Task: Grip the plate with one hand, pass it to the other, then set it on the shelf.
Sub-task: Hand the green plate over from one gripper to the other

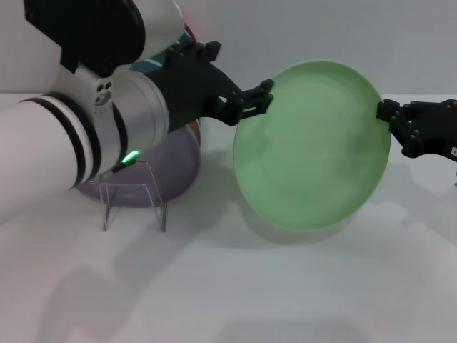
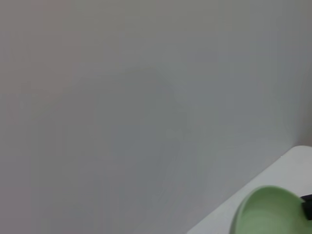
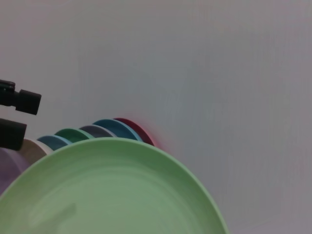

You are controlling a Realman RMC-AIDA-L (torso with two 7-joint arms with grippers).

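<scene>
Head view: plate [image 1: 312,146] upright in mid-air, beside and above the shelf [image 1: 133,196]; left gripper [image 1: 255,100] open at the rim, right gripper [image 1: 394,118] clenched on the opposite rim. Risk: plate drops if one lets go before the other's pinch is secure

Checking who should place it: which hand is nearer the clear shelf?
Left. The left hand is open at the plate rim just above and beside the shelf. The right hand is at the plate's far edge, well away from it.
</scene>
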